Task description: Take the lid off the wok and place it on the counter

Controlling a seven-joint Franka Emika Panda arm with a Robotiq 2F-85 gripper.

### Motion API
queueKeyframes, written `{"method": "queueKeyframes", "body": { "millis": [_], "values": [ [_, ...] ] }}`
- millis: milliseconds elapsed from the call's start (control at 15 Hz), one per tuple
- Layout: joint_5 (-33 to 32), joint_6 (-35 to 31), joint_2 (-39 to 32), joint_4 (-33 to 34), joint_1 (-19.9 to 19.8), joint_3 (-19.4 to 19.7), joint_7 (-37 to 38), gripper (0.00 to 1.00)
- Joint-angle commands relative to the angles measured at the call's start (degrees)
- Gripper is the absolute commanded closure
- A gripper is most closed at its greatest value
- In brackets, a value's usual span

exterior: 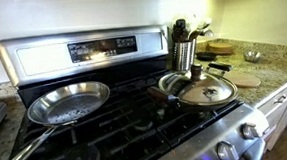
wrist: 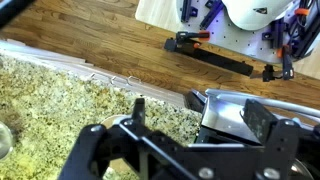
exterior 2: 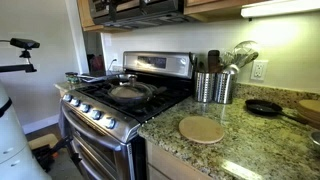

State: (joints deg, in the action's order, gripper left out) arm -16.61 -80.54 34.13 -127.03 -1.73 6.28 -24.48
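The shiny silver lid (exterior: 206, 91) with its small dark knob sits on the black wok (exterior: 169, 87) on the stove's front burner; it also shows in an exterior view (exterior 2: 128, 92). The speckled granite counter (exterior 2: 240, 150) lies beside the stove and fills the left of the wrist view (wrist: 60, 110). My gripper (wrist: 200, 118) shows in the wrist view and at the top edge of an exterior view. Its fingers are spread apart and empty, above the counter's edge and a shiny metal surface (wrist: 228, 108). The lid and wok are out of the wrist view.
A silver long-handled skillet (exterior: 67, 103) sits on a back burner. Metal utensil holders (exterior 2: 213, 87), a tan wooden disc (exterior 2: 202, 129), a small black pan (exterior 2: 263, 107) and a small metal bowl (exterior: 252, 55) stand on the counter. Wooden floor (wrist: 110, 40) lies beyond the counter edge.
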Motion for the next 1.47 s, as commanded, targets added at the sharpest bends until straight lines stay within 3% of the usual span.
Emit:
{"method": "queueKeyframes", "body": {
  "millis": [0, 333, 533, 1200, 1400],
  "values": [
    [-0.36, 0.31, 0.0, 0.19, 1.23, 0.85, 0.49, 0.0],
    [-0.36, 0.31, 0.01, 0.19, 1.23, 0.86, 0.49, 0.0],
    [1.38, -3.33, 0.55, -1.46, 2.01, 1.33, 0.67, 0.0],
    [11.65, -32.26, 2.53, -15.17, 4.79, -2.39, 7.19, 0.0],
    [12.26, -36.83, 2.14, -17.89, 5.67, -4.52, 8.35, 0.0]
  ]
}}
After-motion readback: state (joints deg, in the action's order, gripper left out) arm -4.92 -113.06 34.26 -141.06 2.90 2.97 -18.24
